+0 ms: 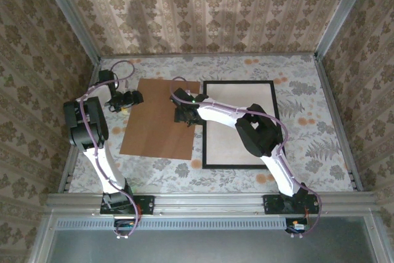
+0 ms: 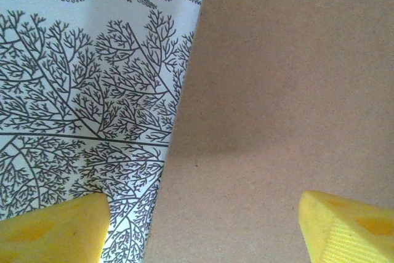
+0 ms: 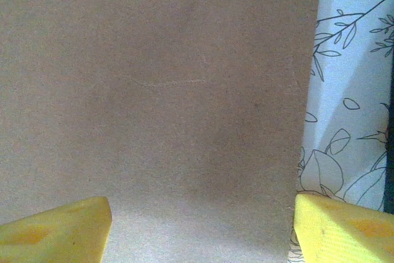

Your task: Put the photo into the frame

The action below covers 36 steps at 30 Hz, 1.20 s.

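Floral tabletop (image 1: 295,90); left gripper (image 2: 203,214), right gripper (image 3: 200,214) astride opposite edges of flat brown photo board (image 1: 160,121), jaws apart. Cream rectangular space (image 1: 240,90) inside thin black frame (image 1: 237,166), right of board. Risk: board slips pinch, knocks frame.

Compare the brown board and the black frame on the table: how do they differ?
The brown board is one plain solid sheet; the black frame is a thin dark border around a cream inside. The board lies left, the frame right. The open left pincer and right pincer straddle the board's side edges, not the frame's. Both are flat rectangles of similar size.
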### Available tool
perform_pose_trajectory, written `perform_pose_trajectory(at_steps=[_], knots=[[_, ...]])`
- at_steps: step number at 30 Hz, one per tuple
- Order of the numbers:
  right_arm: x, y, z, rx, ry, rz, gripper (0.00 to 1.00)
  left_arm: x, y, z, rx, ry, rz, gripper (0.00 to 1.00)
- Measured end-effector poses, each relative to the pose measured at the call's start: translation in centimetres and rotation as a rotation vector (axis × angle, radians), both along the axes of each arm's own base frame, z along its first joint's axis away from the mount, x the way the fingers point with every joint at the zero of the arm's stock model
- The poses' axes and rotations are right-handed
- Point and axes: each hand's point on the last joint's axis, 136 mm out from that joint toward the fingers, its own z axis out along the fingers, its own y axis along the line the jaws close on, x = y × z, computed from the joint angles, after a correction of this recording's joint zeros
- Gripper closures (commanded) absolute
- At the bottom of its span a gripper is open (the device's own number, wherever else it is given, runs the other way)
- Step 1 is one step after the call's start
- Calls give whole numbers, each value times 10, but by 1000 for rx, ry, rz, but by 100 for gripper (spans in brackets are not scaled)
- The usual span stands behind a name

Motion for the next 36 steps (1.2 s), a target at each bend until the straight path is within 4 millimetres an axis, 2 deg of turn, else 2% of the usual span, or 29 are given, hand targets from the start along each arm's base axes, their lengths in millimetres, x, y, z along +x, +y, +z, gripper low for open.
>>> perform_pose_trajectory(at_steps=[17, 27, 33, 36], knots=[[1, 0, -1, 23, -2, -33, 21, -4, -14, 1, -42, -50, -19, 31], [2, -2, 3, 140, -20, -82, 20, -2, -15, 9, -88, -98, 48, 37], [3, -2, 6, 210, -5, -85, 14, -2, -15, 34, -177, -194, 147, 39], [3, -1, 8, 254, -1, -74, 12, -3, -17, 58, -247, -271, 201, 41]])
